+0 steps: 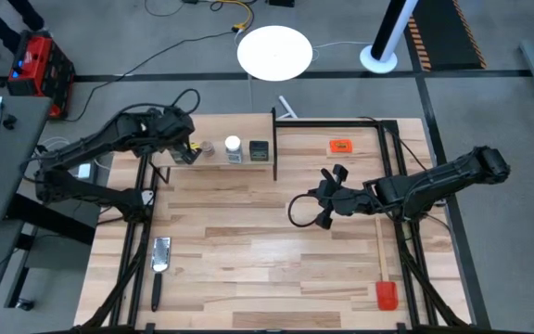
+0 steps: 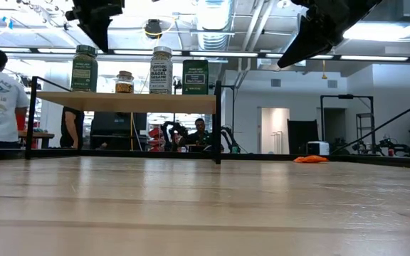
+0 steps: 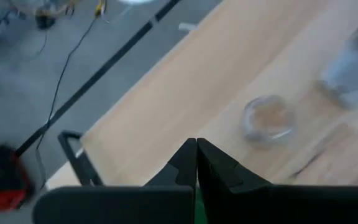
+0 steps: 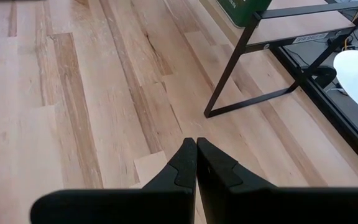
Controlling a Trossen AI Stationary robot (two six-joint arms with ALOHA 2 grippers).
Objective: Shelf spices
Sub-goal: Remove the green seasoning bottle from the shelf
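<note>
The shelf (image 1: 248, 170), a light-wood plank in a thin black frame, stands at the table's far left. Four spices stand upright on it in a row: a green-lidded jar (image 2: 84, 69), a small brownish jar (image 2: 124, 82), a white-lidded jar (image 2: 161, 70) and a dark tin (image 2: 195, 77). My left gripper (image 3: 196, 149) is shut and hangs over the shelf's left end, above the green-lidded jar; the brownish jar (image 3: 267, 117) lies just beyond its tips. My right gripper (image 4: 196, 146) is shut with nothing in it, above the bare table right of the shelf (image 4: 247, 68).
A flat orange tag (image 1: 340, 146) lies at the far right. A red-headed spatula (image 1: 385, 295) with a wooden handle lies along the right edge. A metal scraper (image 1: 160, 255) lies near the left front. The table's middle and front are bare wood.
</note>
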